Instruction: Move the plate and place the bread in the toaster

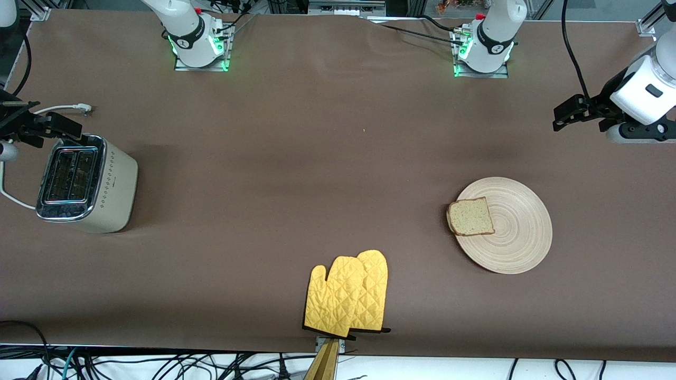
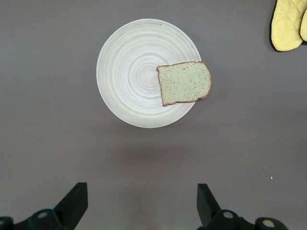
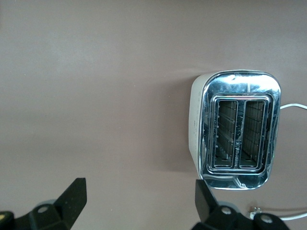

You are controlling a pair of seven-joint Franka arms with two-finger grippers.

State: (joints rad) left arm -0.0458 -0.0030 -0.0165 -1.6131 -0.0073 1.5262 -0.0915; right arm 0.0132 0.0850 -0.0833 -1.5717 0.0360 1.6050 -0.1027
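Observation:
The wooden plate (image 1: 515,232) lies on the table toward the left arm's end, with the bread (image 1: 470,216) on its rim, overhanging on the side toward the right arm's end. Both show in the left wrist view: plate (image 2: 129,76), bread (image 2: 184,82). My left gripper (image 1: 583,113) (image 2: 141,191) hangs open and empty over bare table beside the plate. The toaster (image 1: 113,184) (image 3: 237,129) stands at the right arm's end, both slots empty. My right gripper (image 1: 34,124) (image 3: 139,191) hangs open and empty over bare table beside the toaster.
A pair of yellow oven mitts (image 1: 348,298) (image 2: 288,24) lies near the table's front edge, in the middle. The toaster's white cord (image 1: 63,108) loops round on the table. The brown table (image 1: 317,158) spreads wide between toaster and plate.

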